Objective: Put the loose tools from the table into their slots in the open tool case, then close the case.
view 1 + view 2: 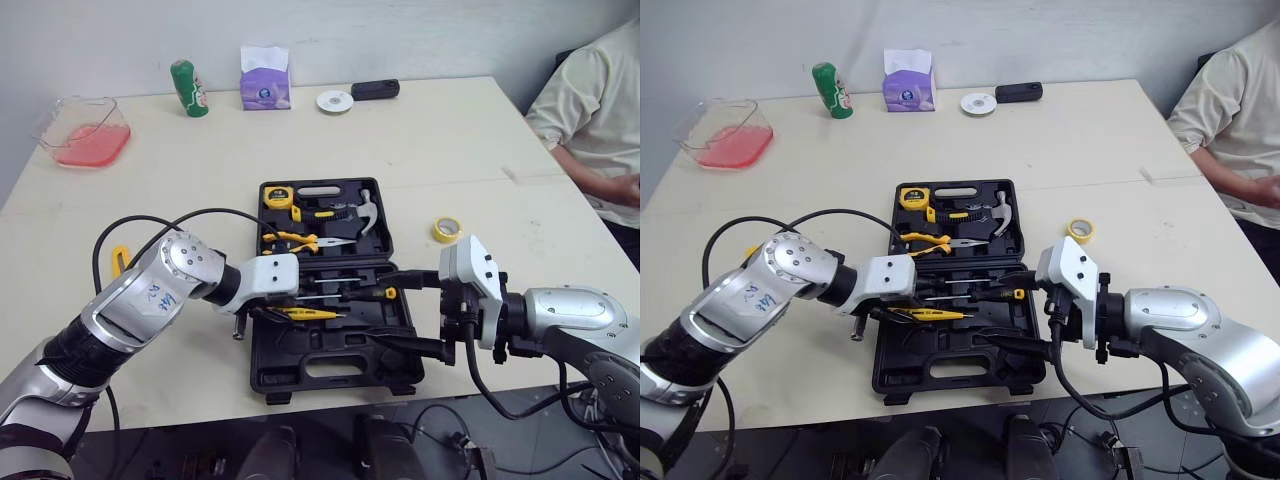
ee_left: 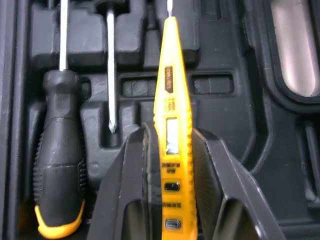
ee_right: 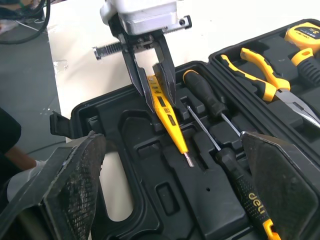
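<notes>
right wrist view, left tool [image 3: 161, 102] pinching tester [image 3: 172, 125]

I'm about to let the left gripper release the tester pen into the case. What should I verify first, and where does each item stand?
1. Left gripper shut on the yellow tester pen: ok.
2. Pen lined up along its slot in the tool case: ok.
3. Pen fully seated in the slot: cannot tell.
4. Neighbouring black-handled screwdriver apart from the pen: ok.
5. Right gripper open and apart from the pen: ok.
6. All loose items packed before closing: not ok, the yellow tape roll lies on the table.
</notes>
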